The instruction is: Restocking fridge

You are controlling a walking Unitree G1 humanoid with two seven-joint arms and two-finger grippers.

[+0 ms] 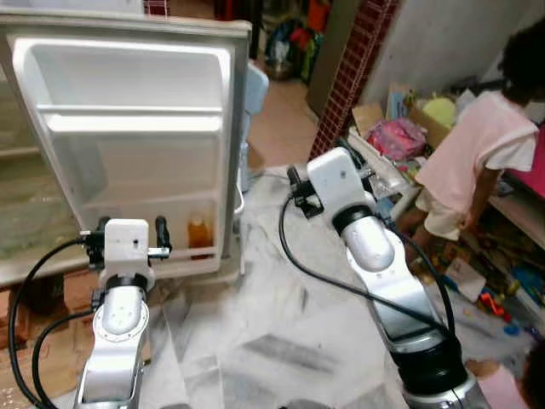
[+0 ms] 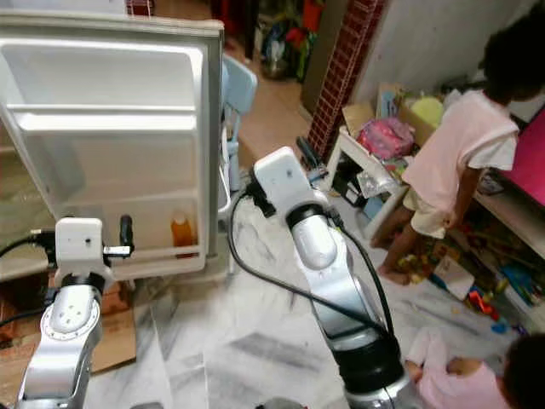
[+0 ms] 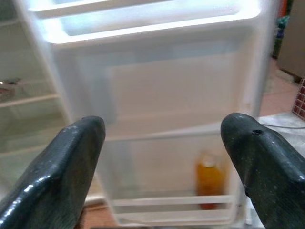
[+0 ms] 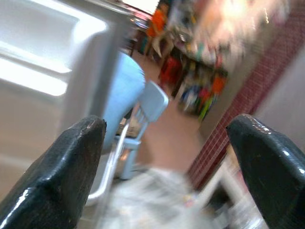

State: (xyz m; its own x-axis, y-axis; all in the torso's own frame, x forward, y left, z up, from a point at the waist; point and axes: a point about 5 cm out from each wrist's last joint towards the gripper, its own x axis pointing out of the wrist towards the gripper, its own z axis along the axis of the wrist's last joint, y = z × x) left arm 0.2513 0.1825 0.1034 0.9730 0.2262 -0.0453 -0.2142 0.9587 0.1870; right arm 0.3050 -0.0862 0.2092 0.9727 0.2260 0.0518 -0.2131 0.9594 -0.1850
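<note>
Both hands gape empty: left hand (image 3: 162, 157) faces an orange bottle (image 3: 209, 179); right hand (image 4: 167, 157), a blue chair (image 4: 138, 114).

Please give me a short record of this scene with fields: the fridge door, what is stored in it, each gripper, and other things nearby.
fridge door: open, white, shelves facing the robot
stored: one orange bottle, upright in the bottom door shelf
left gripper: open, empty, raised in front of the door, pointing at the bottom shelf
right gripper: open, empty, raised beside the door edge, pointing toward a blue chair
people: two children, one in a pink top standing to the right by shelves with clutter, the other in pink on the floor nearer the robot
floor: pale marble pattern
</note>
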